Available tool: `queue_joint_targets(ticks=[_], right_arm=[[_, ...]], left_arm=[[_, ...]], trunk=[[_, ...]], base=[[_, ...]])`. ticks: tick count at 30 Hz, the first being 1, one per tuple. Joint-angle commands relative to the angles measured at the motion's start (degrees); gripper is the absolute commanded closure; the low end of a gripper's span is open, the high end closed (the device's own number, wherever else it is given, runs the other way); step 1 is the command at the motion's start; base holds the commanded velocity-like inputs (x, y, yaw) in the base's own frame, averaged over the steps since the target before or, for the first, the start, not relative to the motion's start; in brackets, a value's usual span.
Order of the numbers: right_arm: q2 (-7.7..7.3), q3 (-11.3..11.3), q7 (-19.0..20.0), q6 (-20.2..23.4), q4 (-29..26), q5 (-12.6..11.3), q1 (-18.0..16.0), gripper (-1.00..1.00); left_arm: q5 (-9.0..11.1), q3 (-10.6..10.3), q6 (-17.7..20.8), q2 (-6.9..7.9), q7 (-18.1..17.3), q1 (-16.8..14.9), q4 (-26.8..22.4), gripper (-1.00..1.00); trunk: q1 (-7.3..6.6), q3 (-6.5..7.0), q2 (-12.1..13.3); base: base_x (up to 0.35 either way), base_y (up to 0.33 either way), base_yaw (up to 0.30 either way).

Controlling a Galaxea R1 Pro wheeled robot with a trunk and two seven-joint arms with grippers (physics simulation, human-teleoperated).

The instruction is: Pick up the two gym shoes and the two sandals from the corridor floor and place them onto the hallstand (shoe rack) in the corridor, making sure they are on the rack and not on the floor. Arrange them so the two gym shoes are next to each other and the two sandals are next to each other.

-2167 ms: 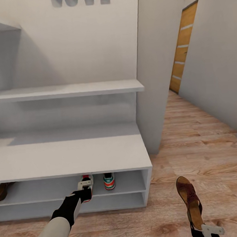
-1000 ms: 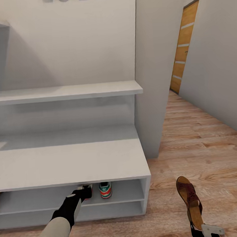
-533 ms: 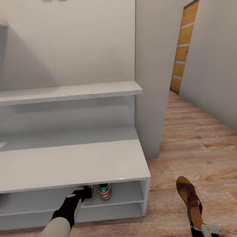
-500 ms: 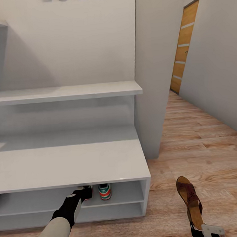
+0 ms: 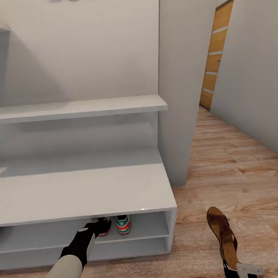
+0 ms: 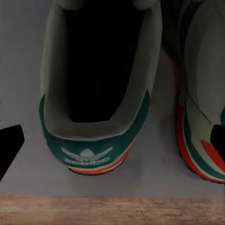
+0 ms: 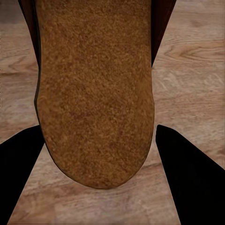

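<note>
Left pincer [image 5: 96,222] reaches into my hallstand's [image 5: 84,193] upper shelf level, fingers spread wide and released either side of one gym shoe's heel [image 6: 96,117]; the second gym shoe [image 6: 201,117] stands just beside it. Right pincer [image 5: 239,272] grips a brown sandal [image 5: 222,235] by its heel end, above the corridor floor [image 5: 242,177].

Pale grey walls [image 5: 85,47]; wood-plank floor [image 5: 241,168]; orange wooden door [image 5: 215,55] at the corridor's far right.
</note>
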Motion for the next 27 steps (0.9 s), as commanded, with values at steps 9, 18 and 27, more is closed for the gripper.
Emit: queue_joint_targets(ticks=[9,18,27], right_arm=[[0.01,-0.28,0.14,-0.22,0.04,-0.01,-0.03,1.0],[0.01,-0.28,0.12,-0.22,0.06,-0.01,-0.04,1.0],[0.01,-0.2,0.15,-0.22,0.12,-0.01,-0.03,1.0]], left_arm=[[-0.44,0.47,0.28,-0.06,-0.48,-0.02,-0.55,-1.0],[-0.43,0.47,0.28,-0.06,-0.53,0.01,-0.58,-1.0],[-0.29,0.71,-1.77,0.15,-0.58,0.82,-0.4,-1.0]], trunk=[[-0.02,-0.05,-0.02],[-0.02,-0.05,-0.02],[-0.02,-0.05,-0.02]], base=[[-0.194,0.168,0.0],[-0.248,0.216,0.0],[-0.252,0.22,0.0]])
